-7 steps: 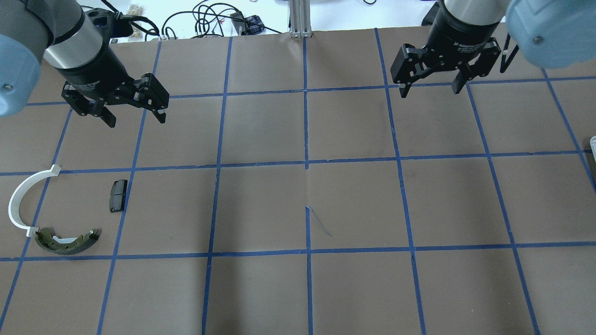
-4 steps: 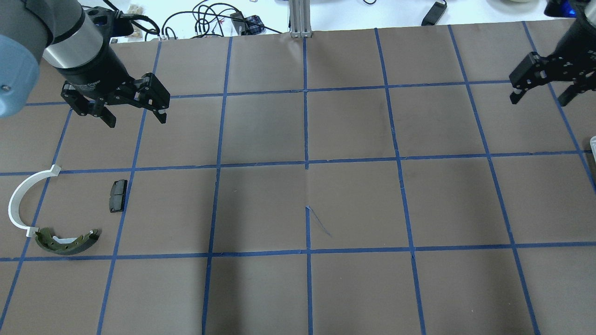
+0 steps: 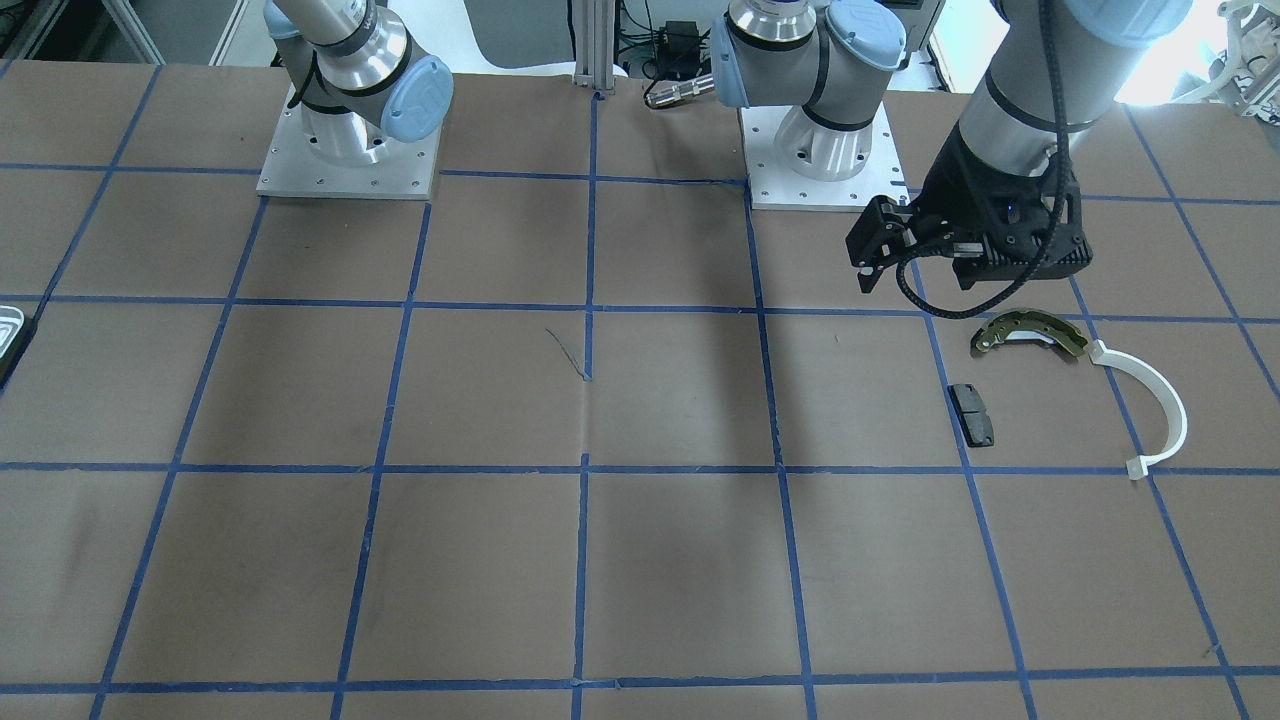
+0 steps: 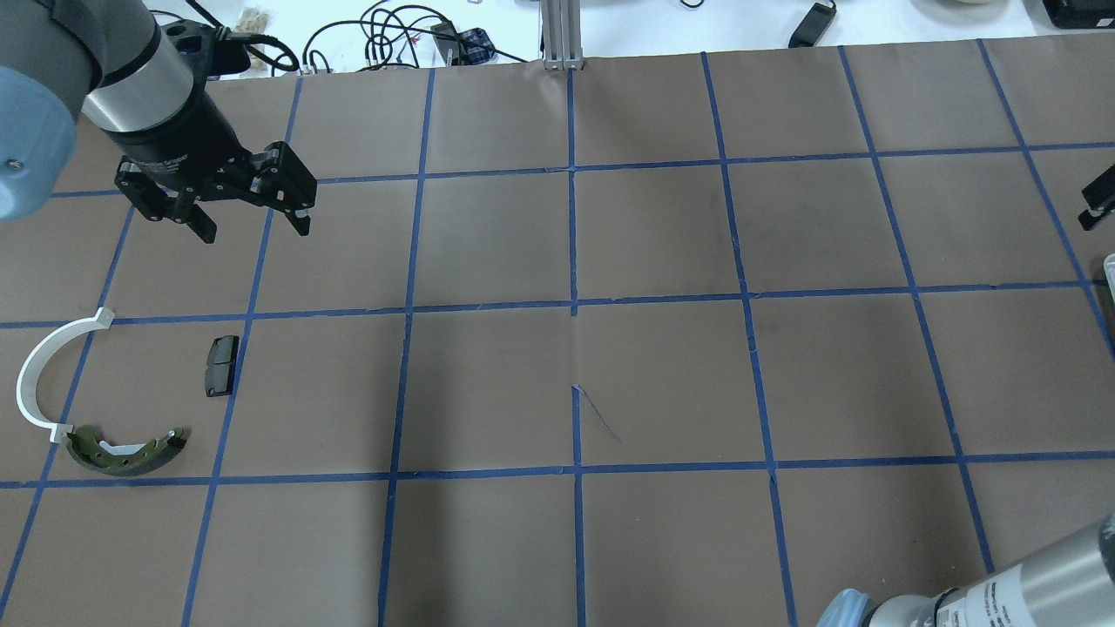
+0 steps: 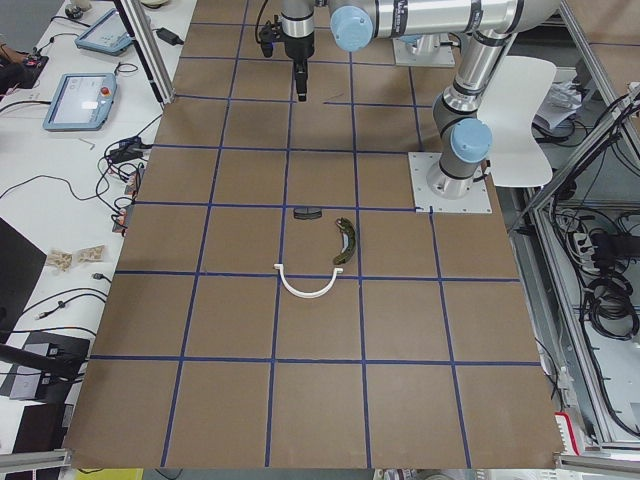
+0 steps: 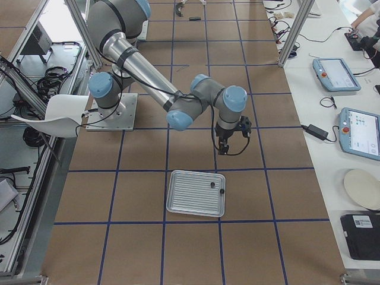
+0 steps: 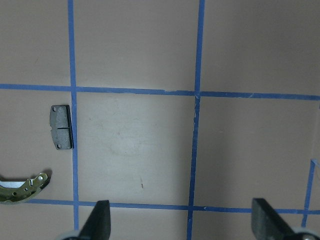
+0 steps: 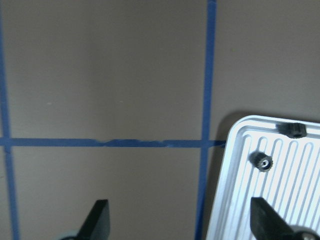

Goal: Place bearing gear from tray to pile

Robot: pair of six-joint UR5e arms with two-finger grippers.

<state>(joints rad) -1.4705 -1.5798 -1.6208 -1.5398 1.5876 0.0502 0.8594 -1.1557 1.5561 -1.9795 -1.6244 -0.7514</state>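
**A:** Where's the bearing gear (image 8: pixel 261 161)?

**B:** In the tray (image 8: pixel 235 200), flat on the ribs near the rounded corner. A second small dark part (image 8: pixel 295 130) sits apart from it, against the rim. Seen from the right gripper (image 8: pixel 177 205), the gear is off-centre, out past one finger and not between the two.

**A:** Gripper state?

**B:** Fingers spread wide, nothing in them. Same for the left gripper (image 4: pixel 255 228). The pile lies off to one side of it: dark pad (image 7: pixel 61 126), brake shoe (image 7: pixel 22 184), white half-ring (image 4: pixel 48 370).

**A:** So we're at the approach. Advice?

**B:** Shift sideways until the gear is centred between the fingers, then go straight down. It's small and low, so I'd expect the tips to need to go almost to the tray floor, and the ribs could catch one. Stay clear of the other part and the rim.

**A:** Arm pose?

**B:** Right arm bent at the elbow, tool pointing straight down, hanging just short of the tray's edge. Left arm is tool-down too, above the table (image 4: pixel 662 383).
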